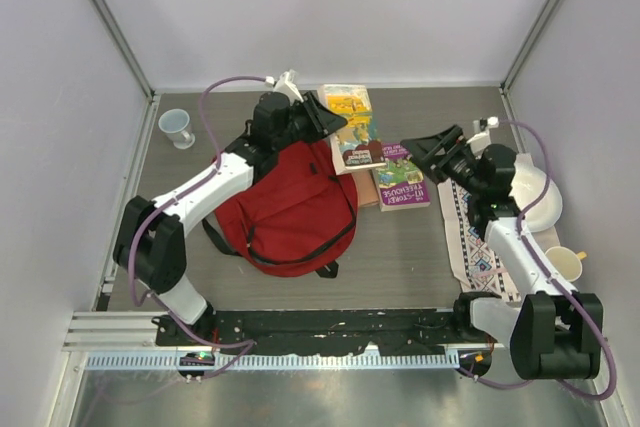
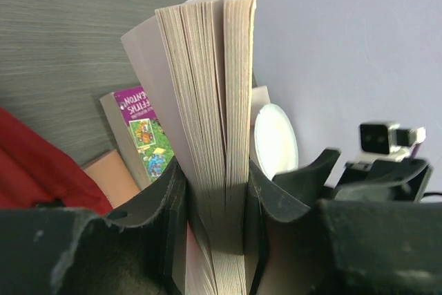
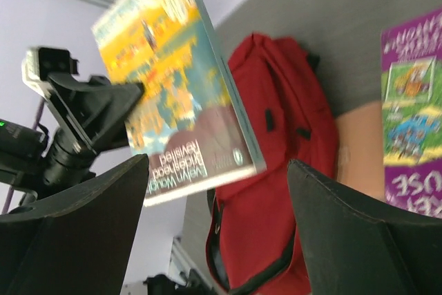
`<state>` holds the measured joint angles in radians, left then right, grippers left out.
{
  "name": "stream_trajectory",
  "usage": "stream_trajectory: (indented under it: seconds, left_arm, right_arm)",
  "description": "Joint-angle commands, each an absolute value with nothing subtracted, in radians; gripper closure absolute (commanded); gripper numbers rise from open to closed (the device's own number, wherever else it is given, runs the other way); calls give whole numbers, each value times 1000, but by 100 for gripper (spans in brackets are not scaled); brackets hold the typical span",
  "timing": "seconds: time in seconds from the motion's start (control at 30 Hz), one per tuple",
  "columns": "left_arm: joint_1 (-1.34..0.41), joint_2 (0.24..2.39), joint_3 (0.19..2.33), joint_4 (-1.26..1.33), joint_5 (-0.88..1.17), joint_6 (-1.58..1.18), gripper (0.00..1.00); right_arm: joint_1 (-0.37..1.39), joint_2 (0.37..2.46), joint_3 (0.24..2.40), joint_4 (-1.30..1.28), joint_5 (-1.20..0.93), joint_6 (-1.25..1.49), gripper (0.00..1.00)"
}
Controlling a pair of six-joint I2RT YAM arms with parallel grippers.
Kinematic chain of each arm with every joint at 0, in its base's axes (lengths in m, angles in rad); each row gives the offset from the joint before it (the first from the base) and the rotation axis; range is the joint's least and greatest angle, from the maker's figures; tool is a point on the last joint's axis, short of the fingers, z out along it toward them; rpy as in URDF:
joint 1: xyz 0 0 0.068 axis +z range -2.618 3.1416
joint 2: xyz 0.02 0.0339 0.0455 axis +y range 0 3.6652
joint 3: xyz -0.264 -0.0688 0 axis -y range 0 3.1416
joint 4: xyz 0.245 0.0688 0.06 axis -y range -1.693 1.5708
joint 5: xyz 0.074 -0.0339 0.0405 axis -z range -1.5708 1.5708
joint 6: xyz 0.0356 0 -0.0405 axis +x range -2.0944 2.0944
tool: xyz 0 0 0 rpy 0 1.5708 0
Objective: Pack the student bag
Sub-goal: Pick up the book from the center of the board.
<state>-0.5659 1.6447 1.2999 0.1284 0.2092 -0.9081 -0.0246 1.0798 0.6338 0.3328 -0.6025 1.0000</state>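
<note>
Red fabric backpack with black straps and zippers, flat on the grey table at nine o'clock of its middle; mouth open or shut, cannot tell. Yellow-covered paperback up off the table at one o'clock of that bag, pinched by the left claw, fingers clamped on the page block near one edge, plain from the left wrist view. Right claw at three o'clock of the paperback, jaws wide apart, gripping nothing, the cover's edge just ahead of the gap.

Likely trouble: a narrow pinch at one edge, hence fanning pages, sagging or swivelling of the paperback, even a drop onto the purple paperback and the tan flat book lying at five o'clock of it. Also possible: snagging of a corner on the fabric if steered at a mouth too slack or shut, and a knock between the two claws, so near each other.

Left arm: stretched from its base at seven o'clock, elbow out at nine, forearm over the bag's left flank, wrist above its far edge, fingers aimed toward three o'clock. Right arm: up from its base at five o'clock, forearm toward twelve, wrist bent, fingers facing nine o'clock.
</note>
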Motion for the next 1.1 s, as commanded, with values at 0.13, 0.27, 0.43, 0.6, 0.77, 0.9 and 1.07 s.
stream_trajectory:
  seconds: [0.13, 0.27, 0.43, 0.6, 0.77, 0.9, 1.07]
  left_arm:
    - [-565, 1525, 1212, 511, 83, -1012, 100]
    - [-565, 1516, 1172, 583, 69, -1058, 100]
    - [-566, 1513, 1123, 666, 69, -1158, 100]
    - [-569, 1511, 1101, 698, 84, -1209, 100]
    - [-584, 1520, 1094, 698, 89, -1221, 100]
    - [-592, 1532, 1092, 704, 89, -1235, 100]
    - [-601, 1551, 1092, 710, 91, -1244, 100]
  right_arm:
    - [234, 1115, 528, 588, -485, 1228, 14]
    - [288, 1173, 488, 761, -433, 1333, 14]
    - [314, 1253, 472, 941, -379, 1400, 14]
    - [318, 1302, 485, 1037, -361, 1413, 13]
    - [316, 1350, 532, 1069, -359, 1416, 13]
    - [319, 1400, 548, 1141, -356, 1462, 19]
    - [324, 1439, 564, 1218, -356, 1489, 35]
